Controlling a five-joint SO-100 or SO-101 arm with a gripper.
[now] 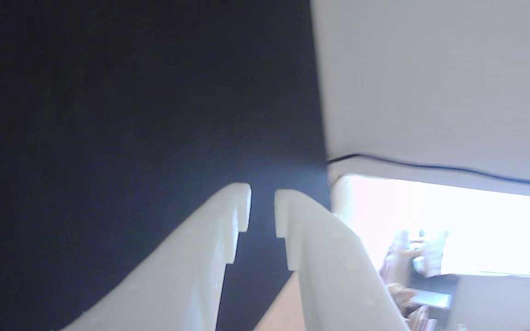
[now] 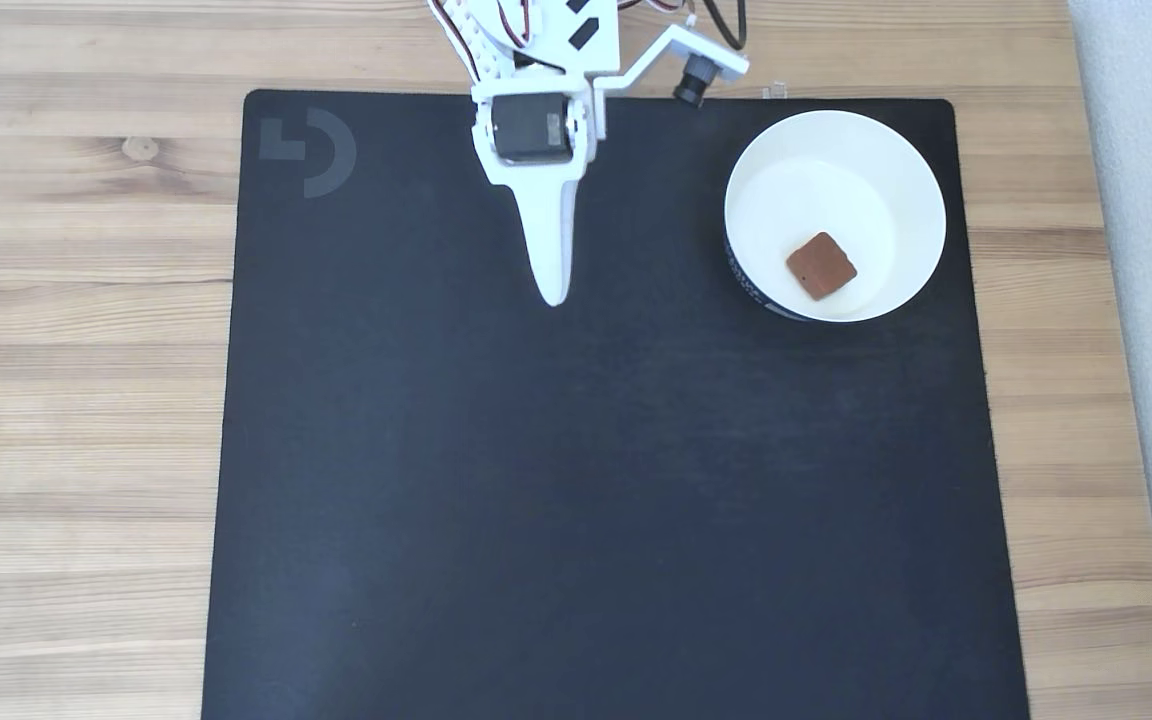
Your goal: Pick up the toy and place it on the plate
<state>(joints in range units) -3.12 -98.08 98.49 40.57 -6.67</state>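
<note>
The white end effector (image 2: 554,292) hangs over the upper middle of the black mat (image 2: 596,480), pointing down the fixed view, and in the wrist view its two fingers (image 1: 228,216) stand slightly parted with a narrow gap and nothing between them, so it is released and empty. Well to its right in the fixed view, the reddish-brown toy (image 2: 821,265) lies flat inside the white plate (image 2: 911,190), toward the dish's lower side. The plate sits on the mat's upper right corner, and the mat lies on the wooden surface (image 2: 76,300).
</note>
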